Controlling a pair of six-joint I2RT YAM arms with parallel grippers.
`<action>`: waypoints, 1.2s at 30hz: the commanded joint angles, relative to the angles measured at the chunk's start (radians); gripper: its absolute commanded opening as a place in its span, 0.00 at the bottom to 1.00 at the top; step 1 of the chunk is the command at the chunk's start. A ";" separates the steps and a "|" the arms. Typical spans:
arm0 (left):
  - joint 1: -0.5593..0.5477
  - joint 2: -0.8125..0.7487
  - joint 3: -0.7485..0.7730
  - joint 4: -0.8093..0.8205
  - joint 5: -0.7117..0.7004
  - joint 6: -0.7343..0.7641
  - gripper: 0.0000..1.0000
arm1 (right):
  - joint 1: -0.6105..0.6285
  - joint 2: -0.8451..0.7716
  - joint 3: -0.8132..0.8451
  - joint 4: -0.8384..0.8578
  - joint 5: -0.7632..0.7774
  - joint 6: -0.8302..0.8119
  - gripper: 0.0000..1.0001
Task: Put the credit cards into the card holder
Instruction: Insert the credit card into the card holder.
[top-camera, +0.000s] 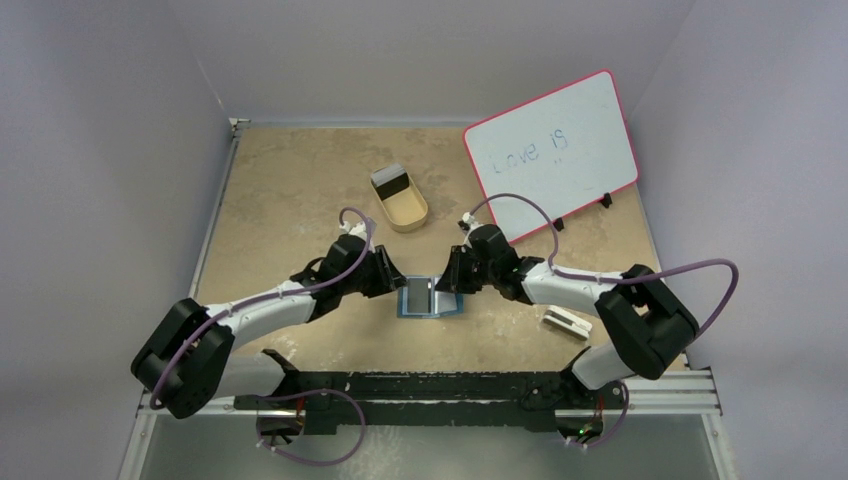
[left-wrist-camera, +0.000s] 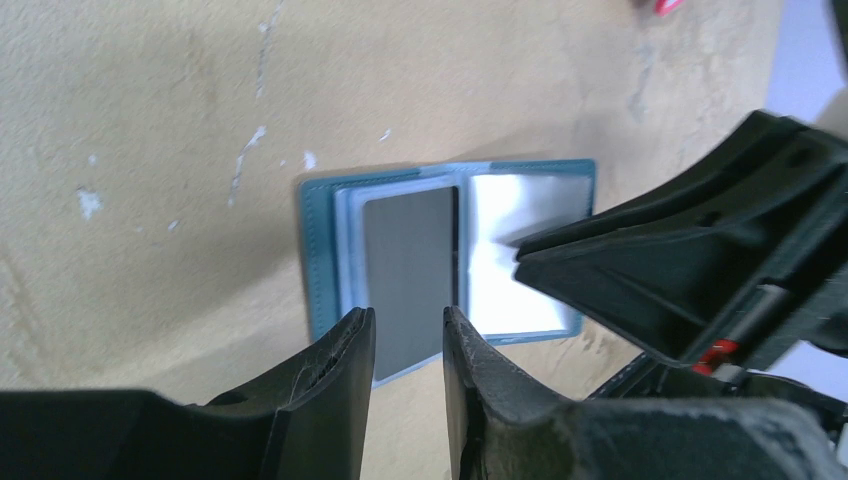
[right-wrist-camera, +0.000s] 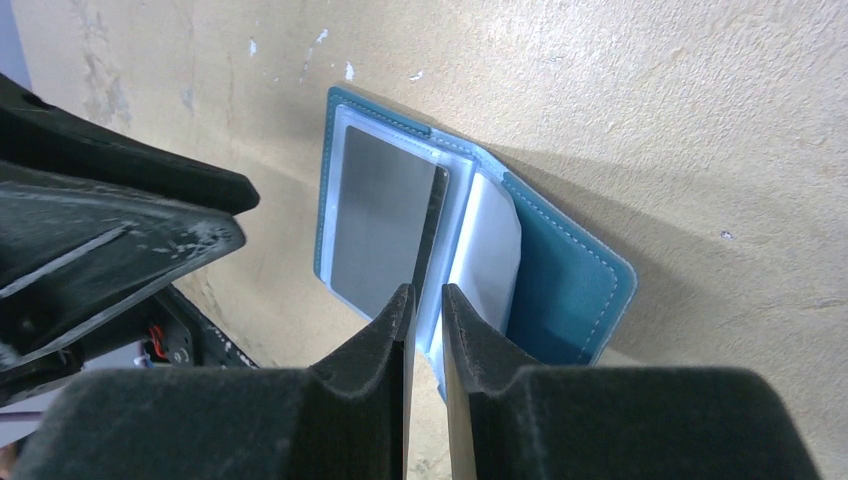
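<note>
The teal-blue card holder (top-camera: 430, 298) lies open on the table between my two grippers. A grey credit card (left-wrist-camera: 408, 265) sits in its left sleeve, with its near end inside the holder's edge. The card also shows in the right wrist view (right-wrist-camera: 380, 220), next to a white sleeve and the teal cover (right-wrist-camera: 560, 270). My left gripper (left-wrist-camera: 408, 330) is open and empty, above the holder's left edge. My right gripper (right-wrist-camera: 422, 300) has a narrow gap, over the holder's spine, with nothing clearly clamped. More credit cards (top-camera: 392, 181), black and pale grey, stand in the tan tray.
The tan oval tray (top-camera: 408, 212) sits behind the holder at mid table. A white board with a red rim (top-camera: 553, 150) leans at the back right. A white block with a dark slot (top-camera: 566, 322) lies at the front right, beside the right arm.
</note>
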 joint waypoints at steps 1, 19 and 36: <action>0.001 0.000 -0.021 0.136 0.015 -0.039 0.32 | 0.003 0.028 0.051 0.025 0.008 -0.023 0.17; 0.001 0.110 -0.039 0.250 0.037 -0.044 0.33 | 0.003 0.092 -0.014 0.085 -0.018 -0.031 0.16; 0.001 0.123 -0.046 0.286 0.057 -0.047 0.33 | 0.003 0.114 -0.030 0.080 0.006 -0.024 0.15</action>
